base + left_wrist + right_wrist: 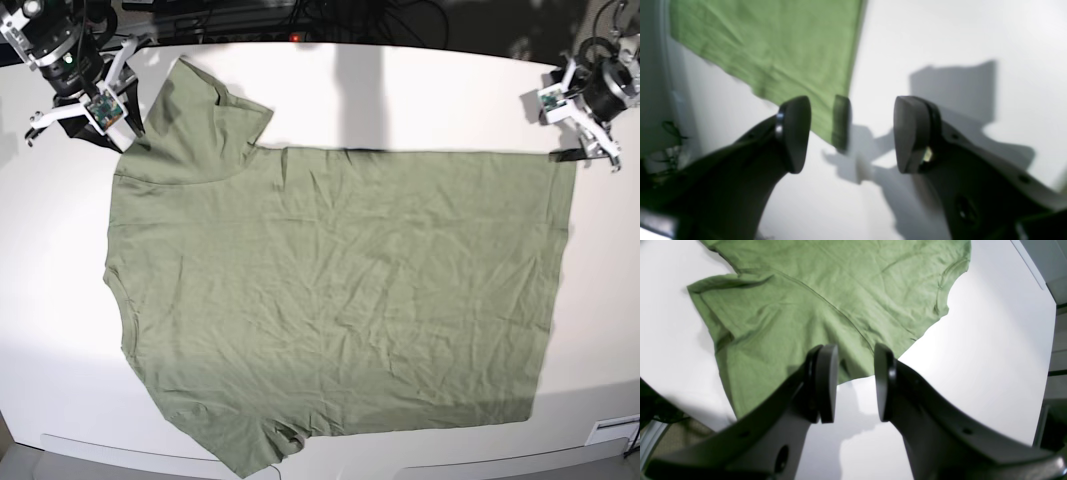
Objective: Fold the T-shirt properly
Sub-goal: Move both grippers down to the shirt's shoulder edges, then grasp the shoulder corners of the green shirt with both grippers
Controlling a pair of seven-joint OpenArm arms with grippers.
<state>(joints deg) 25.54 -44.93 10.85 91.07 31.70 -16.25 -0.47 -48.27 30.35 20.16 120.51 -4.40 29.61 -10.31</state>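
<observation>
Green cotton, the T-shirt (pixel 330 290) lies flat across the white table (pixel 400 90), long axis running three to nine o'clock. Its hem corner sits at seven o'clock from the left gripper (pixel 851 133), jaws spread and empty. The right gripper (pixel 851 383), part-open and empty, hovers at the sleeve's edge.

Left gripper (pixel 852 133) jaws apart, nothing held; T-shirt (pixel 780 50) corner at 7 o'clock on white tabletop (pixel 940 36).

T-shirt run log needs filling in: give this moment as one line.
T-shirt: flat on table, unfolded | left gripper: open at hem corner | right gripper: open at sleeve, holding nothing
</observation>
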